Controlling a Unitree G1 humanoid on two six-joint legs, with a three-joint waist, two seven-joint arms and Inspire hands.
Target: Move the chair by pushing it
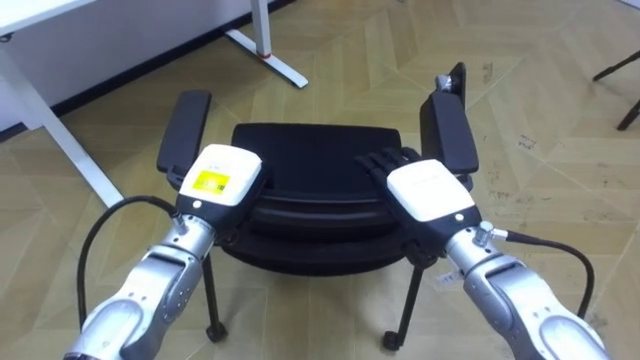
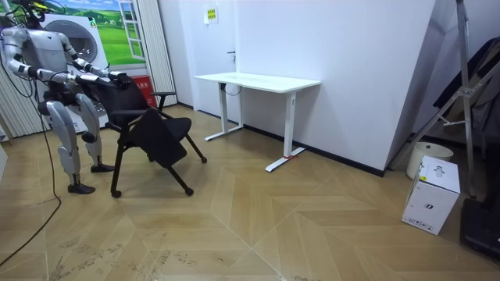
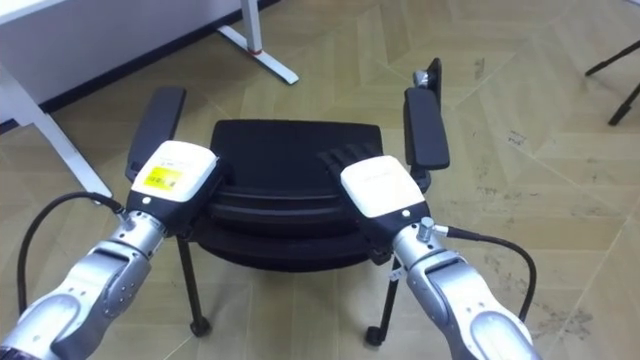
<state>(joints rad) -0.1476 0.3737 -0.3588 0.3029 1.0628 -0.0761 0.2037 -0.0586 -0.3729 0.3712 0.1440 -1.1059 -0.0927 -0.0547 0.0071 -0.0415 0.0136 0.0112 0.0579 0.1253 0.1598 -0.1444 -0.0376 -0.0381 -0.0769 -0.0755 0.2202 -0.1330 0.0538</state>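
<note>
A black chair (image 1: 315, 160) with two padded armrests stands right in front of me on thin black legs; I look down over its backrest. My right hand (image 1: 430, 190) rests on the top of the backrest near the right armrest (image 1: 450, 130), its dark fingers (image 1: 385, 162) lying straight across the edge. My left hand (image 1: 220, 175) sits on the backrest top by the left armrest (image 1: 185, 128), its fingers hidden under the white hand back. In the room view I stand at the left behind the chair (image 2: 152, 133), both arms stretched out to it.
A white desk (image 2: 258, 80) stands against the wall beyond the chair; its leg and foot (image 1: 268, 48) lie ahead on the left. Wooden floor stretches ahead and to the right. A white box (image 2: 432, 195) and a metal stand (image 2: 461, 101) are far off at the room view's right.
</note>
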